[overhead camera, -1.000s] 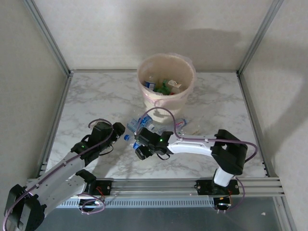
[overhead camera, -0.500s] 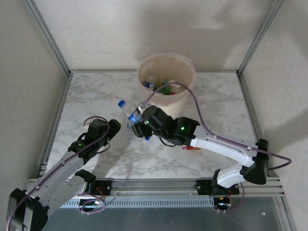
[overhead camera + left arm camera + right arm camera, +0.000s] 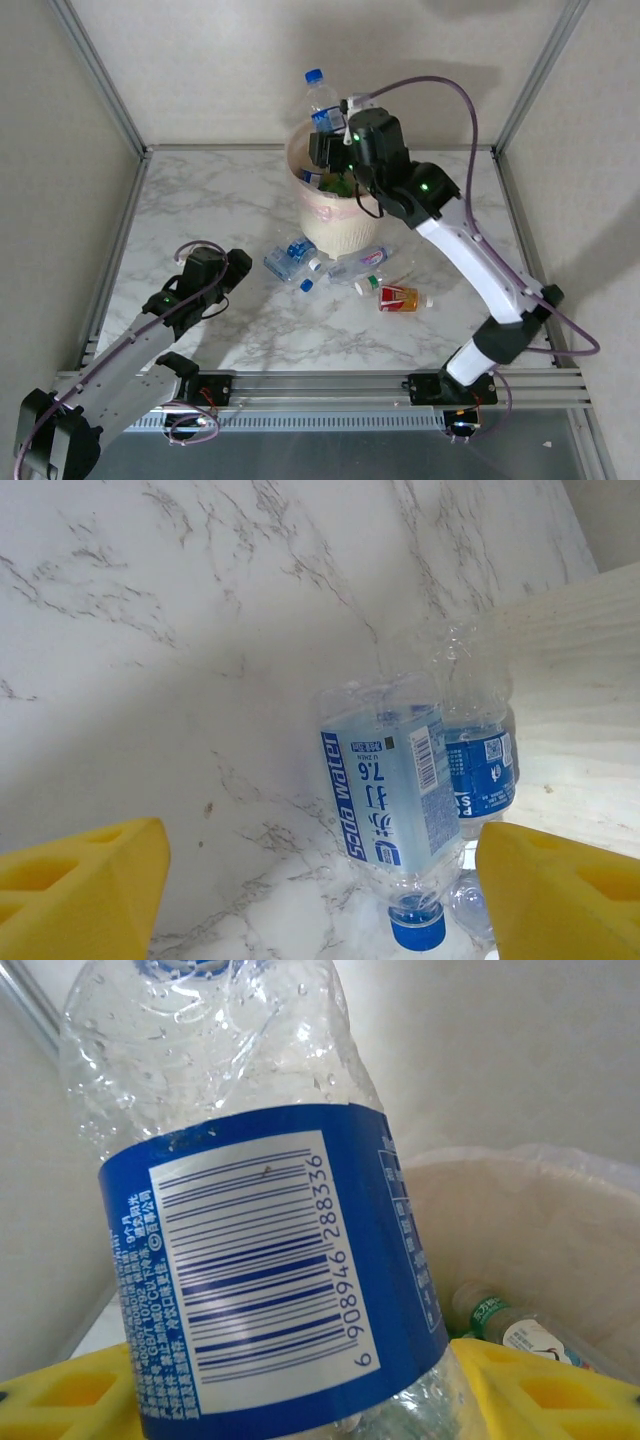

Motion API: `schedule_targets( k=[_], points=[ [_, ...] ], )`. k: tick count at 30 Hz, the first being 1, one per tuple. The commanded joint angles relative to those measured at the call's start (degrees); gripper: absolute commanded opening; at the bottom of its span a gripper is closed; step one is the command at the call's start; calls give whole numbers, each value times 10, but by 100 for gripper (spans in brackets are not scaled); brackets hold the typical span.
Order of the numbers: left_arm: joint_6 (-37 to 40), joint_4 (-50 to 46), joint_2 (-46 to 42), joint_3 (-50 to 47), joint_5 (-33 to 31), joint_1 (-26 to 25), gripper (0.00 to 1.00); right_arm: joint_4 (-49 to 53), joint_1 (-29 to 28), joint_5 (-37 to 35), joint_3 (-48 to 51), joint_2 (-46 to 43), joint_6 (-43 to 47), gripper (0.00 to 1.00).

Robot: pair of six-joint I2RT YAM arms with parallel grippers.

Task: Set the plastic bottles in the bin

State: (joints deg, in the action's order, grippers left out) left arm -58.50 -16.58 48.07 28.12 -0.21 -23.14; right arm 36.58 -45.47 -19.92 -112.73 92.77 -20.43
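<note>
While the right gripper [image 3: 322,150] [image 3: 300,1405] is clamped on a clear blue-labelled bottle [image 3: 322,108] [image 3: 270,1260], that bottle stands nearly upright, blue cap uppermost, above the far left part of the rim of the cream bin [image 3: 345,222] [image 3: 520,1175]. One yellow finger [image 3: 545,1390] shows on each side of the bottle's lower body, at the foot of its barcode label. Inside the bin lie several bottles, among them green bottles [image 3: 340,185] and a green-capped one [image 3: 492,1312]. Lower and to the left, the left gripper [image 3: 238,268] [image 3: 320,890] hangs just over the marble table [image 3: 200,200] [image 3: 150,630], its jaws wide apart with nothing between them. Just ahead of it a "Soda water" bottle [image 3: 285,258] [image 3: 385,790] lies on its side, its blue cap at the near end in the left wrist view, touching a second blue-labelled bottle [image 3: 482,765] that lies close to the foot of the bin. Further right on the table, in front of the bin, lie a clear bottle with a red and blue label [image 3: 360,262] and, nearer the arms, an orange-labelled bottle [image 3: 398,298], the two apart from each other.
</note>
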Motion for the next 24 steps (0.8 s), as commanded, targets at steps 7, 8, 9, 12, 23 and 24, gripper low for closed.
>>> schedule_targets(
  k=[7,8,9,12,23,24],
  points=[
    [14,-7,-3,6,3,5,80,10,73,52,41,38,-37,49],
    [15,-5,-3,5,2,5,80,10,74,55,44,41,-39,49],
    [15,-2,-2,4,3,5,80,10,74,56,46,43,-40,49],
    [15,6,8,5,6,5,80,5,74,56,58,42,-42,49],
    [15,8,18,15,7,5,80,-8,76,56,82,34,-43,52],
    [15,7,17,15,7,5,80,-9,76,57,85,35,-44,54]
  ],
)
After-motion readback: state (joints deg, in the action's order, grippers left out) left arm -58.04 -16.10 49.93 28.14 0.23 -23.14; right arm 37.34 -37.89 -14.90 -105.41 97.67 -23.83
